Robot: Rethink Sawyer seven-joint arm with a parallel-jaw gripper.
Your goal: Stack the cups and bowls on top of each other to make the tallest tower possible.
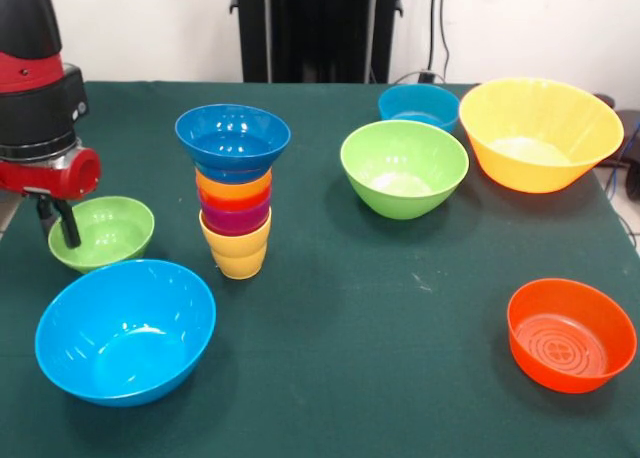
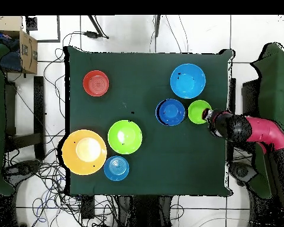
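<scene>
1. I see the gripper (image 1: 58, 226) at the table's edge, over the rim of the small green bowl (image 1: 105, 230). One dark finger (image 1: 68, 225) dips inside the bowl and another shows outside the rim. Whether they pinch the rim, I cannot tell.
2. The tower (image 1: 235, 190) stands upright just beside that bowl — a yellow cup (image 1: 238, 250) at the base, then purple, red-orange and orange-yellow cups nested above, with a dark blue bowl (image 1: 233, 138) on top.
3. The large light blue bowl (image 1: 126, 330) sits near the tower and the small green bowl, touching neither.
4. Across the green table (image 1: 380, 308) I see the larger green bowl (image 1: 404, 167), the small teal bowl (image 1: 418, 105) and the big orange-yellow bowl (image 1: 540, 133) grouped close together.
5. The orange-red bowl (image 1: 571, 334) sits alone, well apart from the rest.
</scene>
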